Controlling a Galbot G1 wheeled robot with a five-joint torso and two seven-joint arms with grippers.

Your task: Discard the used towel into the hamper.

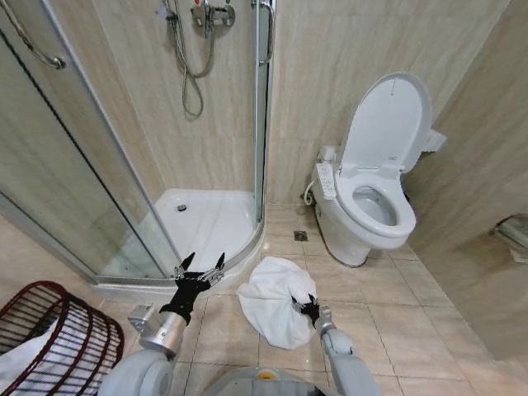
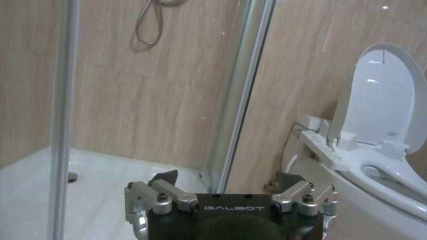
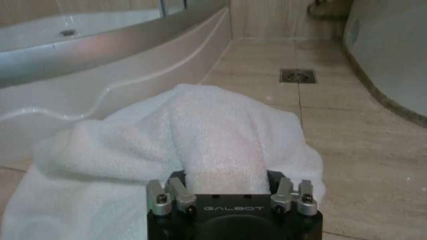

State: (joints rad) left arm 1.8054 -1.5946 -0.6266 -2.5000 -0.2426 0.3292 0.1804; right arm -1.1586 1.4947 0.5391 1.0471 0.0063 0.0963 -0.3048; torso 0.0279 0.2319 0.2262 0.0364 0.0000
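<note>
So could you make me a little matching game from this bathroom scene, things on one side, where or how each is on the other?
Things:
1. towel
2. hamper
3. left gripper
4. toilet lid

States:
A. raised upright
B. open, holding nothing, in front of the shower tray
C. crumpled on the floor tiles, between the right gripper's closing fingers
D. on the floor at the robot's far left

Pairs: 1-C, 2-D, 3-B, 4-A

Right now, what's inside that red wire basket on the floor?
Something white, cloth by the look of it, shows through the ribs of the basket. How far it goes I can't tell; the picture's edge cuts it off. The towel lies on the tiles, between the right claw's closing fingers.
</note>
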